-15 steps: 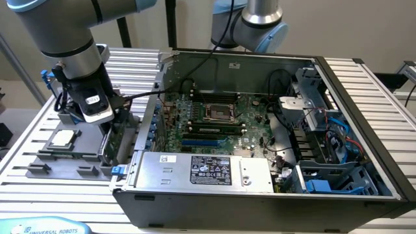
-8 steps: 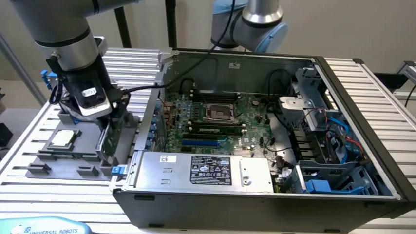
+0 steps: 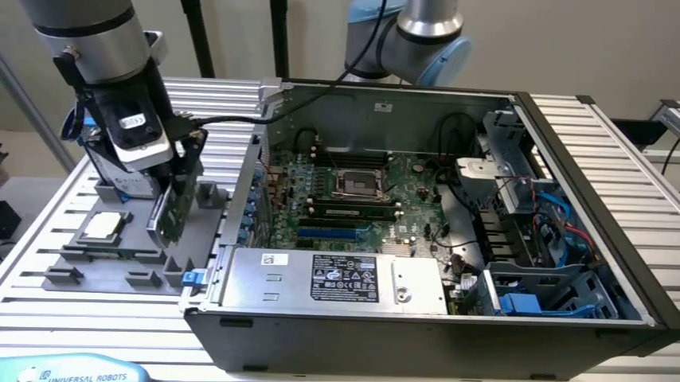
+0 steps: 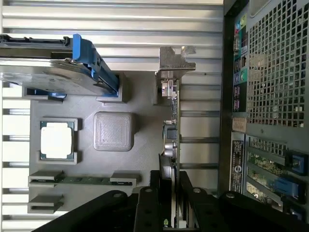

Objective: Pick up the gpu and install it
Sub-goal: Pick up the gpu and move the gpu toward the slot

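gpu [image 3: 168, 208] is clamped on edge in your claw [image 3: 178, 165], by the grey tray [image 3: 95, 278], pc case [image 3: 425, 334] at 3 o'clock in the exterior view

Open computer case [image 3: 425, 338], grey tray [image 4: 86, 164] (CPU chip [image 4: 56, 140] seated), blue-railed hard drive [image 4: 43, 72]

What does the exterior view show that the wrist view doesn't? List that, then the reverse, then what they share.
Exterior view: the open case's green motherboard and the silver box-shaped power supply.
Wrist view: the case's perforated metal rear grille and the labelled port strip beside it.
Both: the thin dark gpu card with green back, gripped on edge between the jaws at the gray parts tray, and the small square silver CPU chip seated in that tray.
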`<state>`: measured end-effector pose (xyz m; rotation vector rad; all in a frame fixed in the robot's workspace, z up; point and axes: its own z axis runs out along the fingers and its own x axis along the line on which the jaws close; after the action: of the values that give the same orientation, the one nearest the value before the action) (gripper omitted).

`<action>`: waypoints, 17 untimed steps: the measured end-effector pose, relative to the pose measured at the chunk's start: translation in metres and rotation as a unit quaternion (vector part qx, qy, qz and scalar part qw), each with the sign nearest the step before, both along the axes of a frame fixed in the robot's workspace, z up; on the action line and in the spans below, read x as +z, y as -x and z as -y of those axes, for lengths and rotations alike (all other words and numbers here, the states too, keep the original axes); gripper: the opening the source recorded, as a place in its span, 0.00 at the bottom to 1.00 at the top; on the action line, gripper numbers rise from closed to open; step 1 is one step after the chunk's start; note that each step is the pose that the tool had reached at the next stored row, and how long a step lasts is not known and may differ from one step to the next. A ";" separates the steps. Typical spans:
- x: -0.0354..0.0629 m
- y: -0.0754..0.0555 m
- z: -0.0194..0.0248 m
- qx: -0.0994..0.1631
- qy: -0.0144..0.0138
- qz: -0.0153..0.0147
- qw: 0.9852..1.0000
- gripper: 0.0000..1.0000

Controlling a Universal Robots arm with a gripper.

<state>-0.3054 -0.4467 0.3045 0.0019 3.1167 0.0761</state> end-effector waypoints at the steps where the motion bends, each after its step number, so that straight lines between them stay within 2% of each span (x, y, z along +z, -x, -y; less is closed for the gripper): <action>1: 0.0045 0.000 0.0000 0.000 0.000 0.000 1.000 0.27; 11: 0.0499 -0.005 0.0000 0.000 0.000 0.000 1.000 0.27; 17: 0.0773 -0.018 0.0002 0.000 0.000 -0.001 1.000 0.27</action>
<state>-0.2874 -0.4469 0.3818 0.0019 3.1177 0.0761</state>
